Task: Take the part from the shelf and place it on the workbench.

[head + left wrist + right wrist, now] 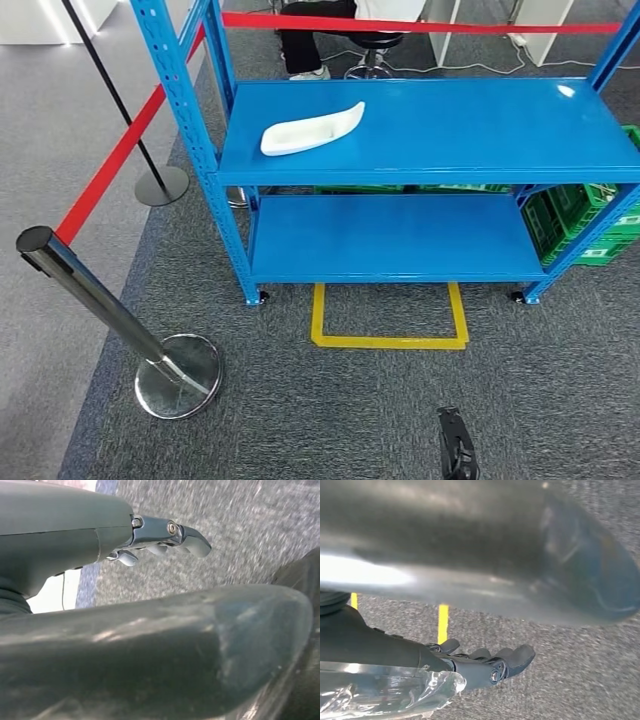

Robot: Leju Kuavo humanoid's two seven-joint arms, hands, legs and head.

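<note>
1. While the white part point(312, 131) lies on the top level of the blue shelf point(453, 130), toward its left end, neither hand touches it.
2. Left hand point(166, 537): fingers extended and apart, holding nothing, over grey carpet.
3. Right hand point(490, 662): fingers straight, nothing in them, near yellow floor tape point(443, 622).

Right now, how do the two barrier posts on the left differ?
The near post is shiny chrome; the far post is black. The near post leans sharply across the head view, its dark cap toward the left edge; the far post's top runs out of frame. The near post's base is mirror-bright and sits on dark carpet; the far post's base is dull grey. Both have round bases and meet the red belt.
</note>
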